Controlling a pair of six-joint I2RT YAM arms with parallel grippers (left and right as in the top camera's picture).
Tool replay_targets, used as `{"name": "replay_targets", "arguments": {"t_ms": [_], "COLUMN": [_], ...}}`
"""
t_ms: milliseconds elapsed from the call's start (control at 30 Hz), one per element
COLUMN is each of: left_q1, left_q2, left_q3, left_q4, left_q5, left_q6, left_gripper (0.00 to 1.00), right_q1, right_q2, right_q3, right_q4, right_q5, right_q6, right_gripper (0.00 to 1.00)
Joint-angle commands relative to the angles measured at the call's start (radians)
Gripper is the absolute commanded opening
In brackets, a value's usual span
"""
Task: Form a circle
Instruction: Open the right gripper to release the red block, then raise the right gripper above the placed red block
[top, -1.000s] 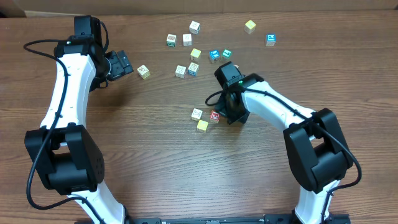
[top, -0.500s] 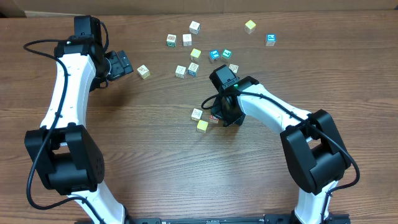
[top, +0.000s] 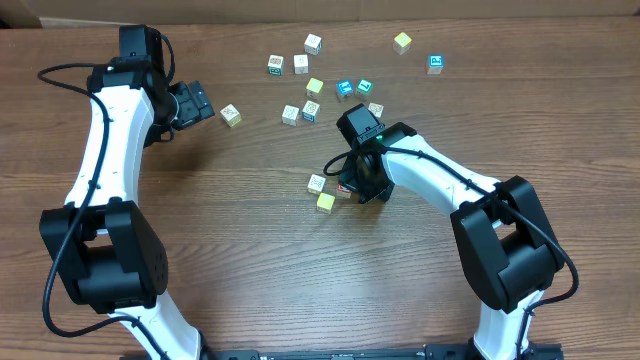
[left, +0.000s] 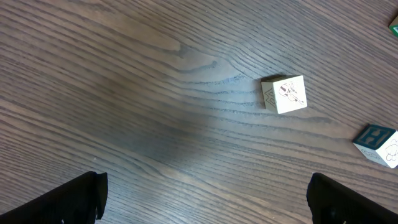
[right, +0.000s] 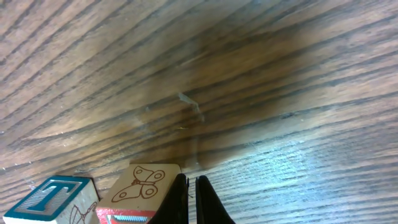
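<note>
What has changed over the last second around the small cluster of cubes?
The right gripper, shut, slid left toward the cluster and now hides part of the red-printed cube. It took hold of nothing. The whitish cube, the yellow cube, the loose cubes and the open left gripper stayed put.

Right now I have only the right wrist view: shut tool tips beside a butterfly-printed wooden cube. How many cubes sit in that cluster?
Observer: Overhead shows three: a whitish wooden cube, a yellow wooden cube, and a red-printed wooden cube partly hidden under the right tool.
Operator: Where is the other arm?
Observer: Off to the left; the left tool is open near a lone cream wooden cube.
Operator: Any spare cubes?
Observer: Roughly ten loose cubes lie scattered farther back.
</note>
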Motion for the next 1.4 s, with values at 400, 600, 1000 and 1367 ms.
{"name": "replay_targets", "arguments": {"t_ms": [400,600,1000,1367], "left_q1": [-0.002,-0.002,-0.002,-0.002], "left_q2": [0.008,0.008,0.008,0.008], "left_q3": [0.016,0.016,0.016,0.016], "left_q4": [0.002,0.002,0.002,0.002], "left_q5": [0.007,0.007,0.007,0.007], "left_q6": [-0.009,-0.009,-0.009,-0.009], "left_gripper": [1.00,1.00,0.99,1.00], "right_q1": [0.005,0.007,0.023,0.037], "right_q2": [0.008,0.008,0.008,0.008], "right_q3": [-0.005,-0.005,-0.005,-0.005], "right_q4": [-0.008,0.006,-0.009,-0.005], "right_q5": [-0.004,-0.003,-0.019,-0.018], "right_q6": [0.001,0.001,0.001,0.001], "right_gripper": [0.04,0.04,0.04,0.04]}}
